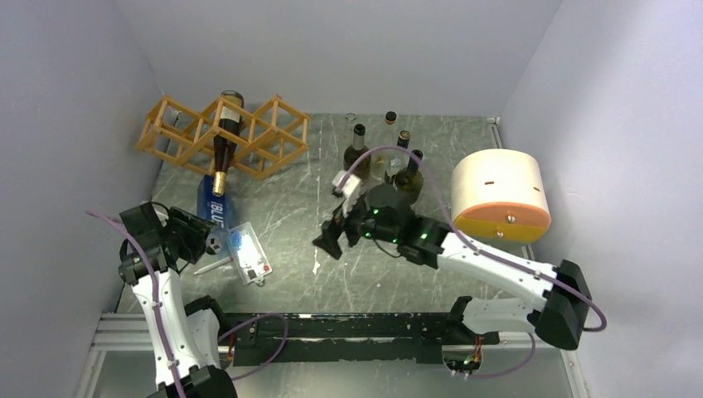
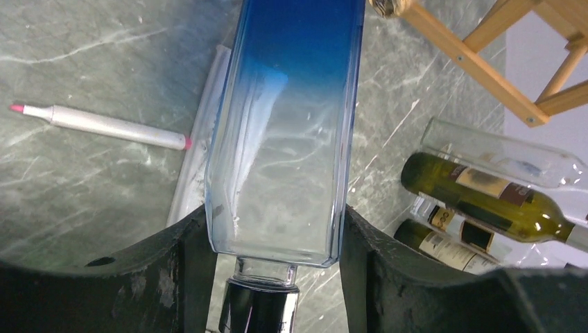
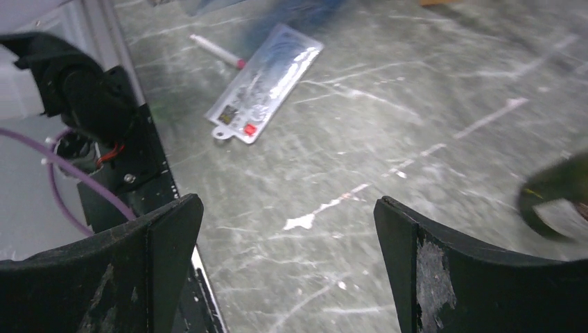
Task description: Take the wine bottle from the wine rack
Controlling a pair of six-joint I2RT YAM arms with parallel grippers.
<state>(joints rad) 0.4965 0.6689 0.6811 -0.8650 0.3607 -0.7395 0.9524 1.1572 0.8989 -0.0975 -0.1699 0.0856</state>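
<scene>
The orange-brown wooden wine rack [image 1: 201,124] stands at the far left; its corner shows in the left wrist view [image 2: 471,59]. A dark wine bottle [image 1: 225,137] with a gold foil neck lies in its middle cell, neck pointing toward me. In front of the rack a clear blue-tinted square bottle [image 1: 214,203] hangs above the table in my left gripper. My left gripper [image 1: 217,234] is closed round its shoulder [image 2: 284,125], both fingers touching its sides [image 2: 274,222]. My right gripper [image 1: 332,240] hangs open and empty over the middle of the table [image 3: 286,205].
A white marker with pink ends [image 2: 104,125] and a flat plastic packet [image 1: 249,253] lie below the blue bottle. Several wine bottles [image 1: 390,162] stand at the back centre. A round cream and orange box [image 1: 500,195] sits at the right. Walls close in on three sides.
</scene>
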